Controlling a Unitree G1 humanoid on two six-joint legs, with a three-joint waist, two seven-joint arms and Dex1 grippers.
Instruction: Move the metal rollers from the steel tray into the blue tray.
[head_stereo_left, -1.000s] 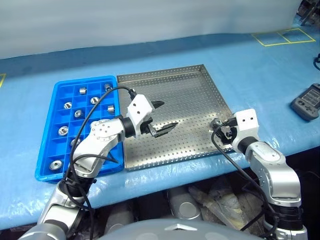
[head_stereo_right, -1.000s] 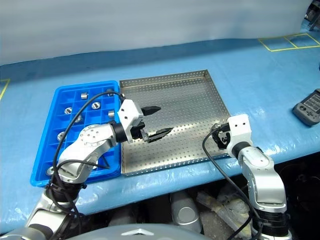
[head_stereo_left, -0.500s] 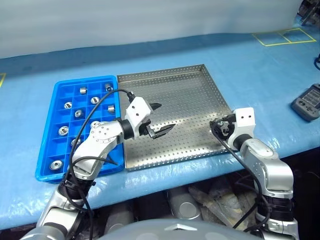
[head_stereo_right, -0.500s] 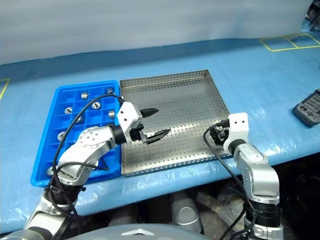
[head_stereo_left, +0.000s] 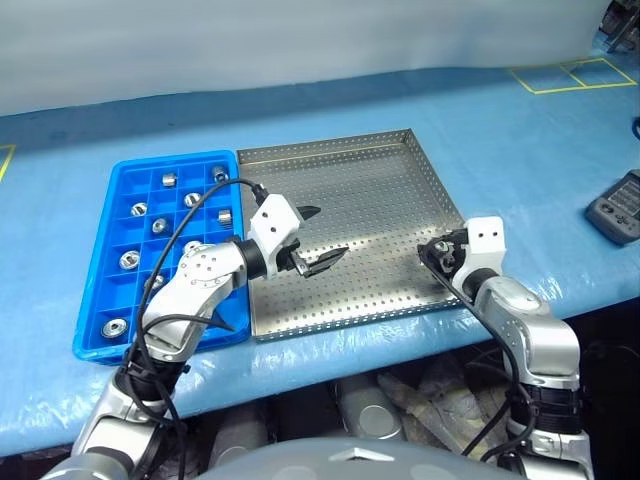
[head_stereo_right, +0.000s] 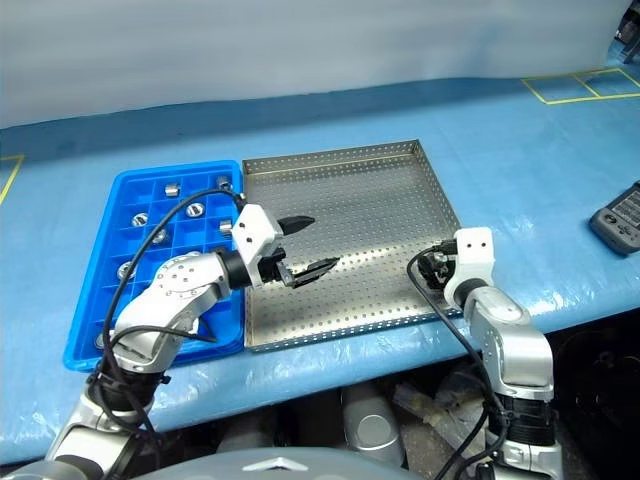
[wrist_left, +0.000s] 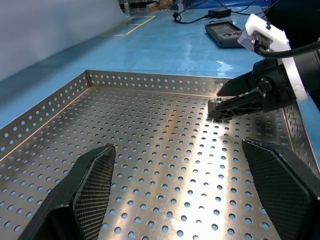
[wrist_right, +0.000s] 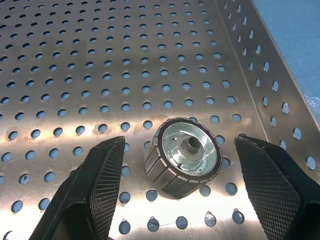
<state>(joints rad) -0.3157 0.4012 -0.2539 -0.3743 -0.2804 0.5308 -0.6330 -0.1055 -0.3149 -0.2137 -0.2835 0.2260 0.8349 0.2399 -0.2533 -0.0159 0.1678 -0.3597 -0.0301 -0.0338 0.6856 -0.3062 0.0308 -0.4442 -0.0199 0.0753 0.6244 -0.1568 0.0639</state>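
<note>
A ribbed metal roller (wrist_right: 183, 156) lies on the perforated steel tray (wrist_right: 150, 60) between the released right gripper's (wrist_right: 180, 195) textured fingers (wrist_right: 102, 180).

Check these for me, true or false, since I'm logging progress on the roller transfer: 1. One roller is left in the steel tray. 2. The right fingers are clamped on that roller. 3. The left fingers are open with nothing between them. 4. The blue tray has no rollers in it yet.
1. True: a single metal roller lies on the steel tray, near its right rim.
2. False: the right gripper has its fingers open on either side of the roller, not touching it.
3. True: the left gripper is open over the tray floor.
4. False: the blue tray already holds several rollers in its compartments.
</note>
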